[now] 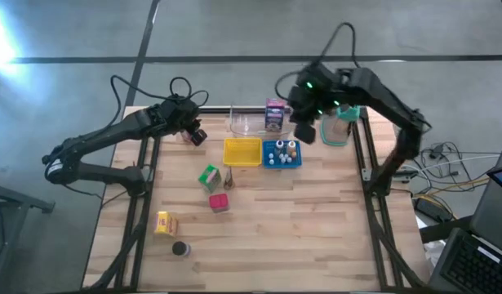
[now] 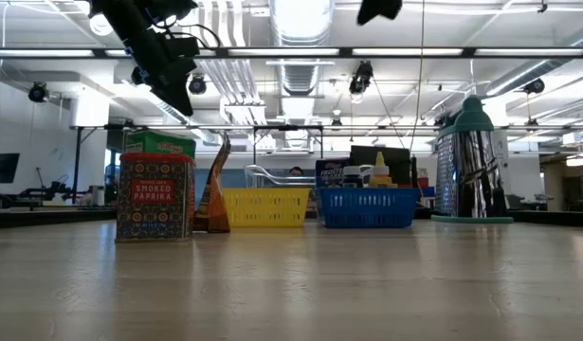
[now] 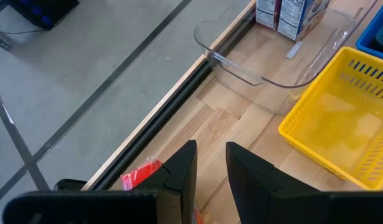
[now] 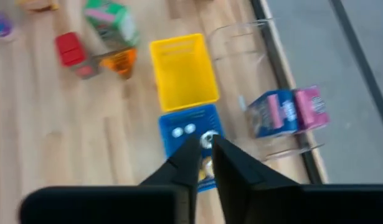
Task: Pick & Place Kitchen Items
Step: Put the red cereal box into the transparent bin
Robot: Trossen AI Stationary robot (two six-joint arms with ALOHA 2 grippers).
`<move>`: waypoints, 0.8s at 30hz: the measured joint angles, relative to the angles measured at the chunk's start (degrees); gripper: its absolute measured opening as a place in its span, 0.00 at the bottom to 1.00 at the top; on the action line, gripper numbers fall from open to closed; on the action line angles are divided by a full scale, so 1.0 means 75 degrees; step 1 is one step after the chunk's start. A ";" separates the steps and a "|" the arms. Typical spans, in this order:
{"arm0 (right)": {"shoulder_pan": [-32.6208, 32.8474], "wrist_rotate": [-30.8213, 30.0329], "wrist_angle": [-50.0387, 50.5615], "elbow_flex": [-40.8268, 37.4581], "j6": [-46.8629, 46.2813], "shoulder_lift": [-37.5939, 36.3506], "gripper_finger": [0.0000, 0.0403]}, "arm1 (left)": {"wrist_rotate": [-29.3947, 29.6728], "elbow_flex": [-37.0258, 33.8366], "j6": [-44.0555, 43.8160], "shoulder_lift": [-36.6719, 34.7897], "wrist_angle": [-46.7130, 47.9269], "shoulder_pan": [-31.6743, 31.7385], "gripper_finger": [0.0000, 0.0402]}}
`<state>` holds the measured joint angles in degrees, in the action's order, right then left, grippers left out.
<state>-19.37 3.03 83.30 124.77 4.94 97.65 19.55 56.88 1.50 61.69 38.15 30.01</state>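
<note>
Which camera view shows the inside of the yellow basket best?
The left wrist view: the yellow basket is close and its floor looks bare. The high view and right wrist view show it smaller; the low view shows only its side.

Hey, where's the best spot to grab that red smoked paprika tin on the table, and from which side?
Probably from straight above. The red rectangular smoked paprika tin stands upright with flat sides in the low view, so closing a tool across its two narrower faces near the top should hold. A small brown pointed packet stands close on its far side; keep fingers clear there.

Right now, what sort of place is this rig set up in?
Probably an open lab or workshop: exposed ceiling ducts, a bare concrete floor, and laptops beside the wooden table.
</note>
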 joint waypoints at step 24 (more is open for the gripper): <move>0.1062 -0.1086 -0.3201 -0.7659 -0.0963 -0.6341 0.02 | 0.0000 0.0000 0.0000 0.0000 0.0003 0.0002 0.23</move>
<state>-11.40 -5.12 59.30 67.33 -2.28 50.09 19.55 56.88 1.50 61.69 38.17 30.02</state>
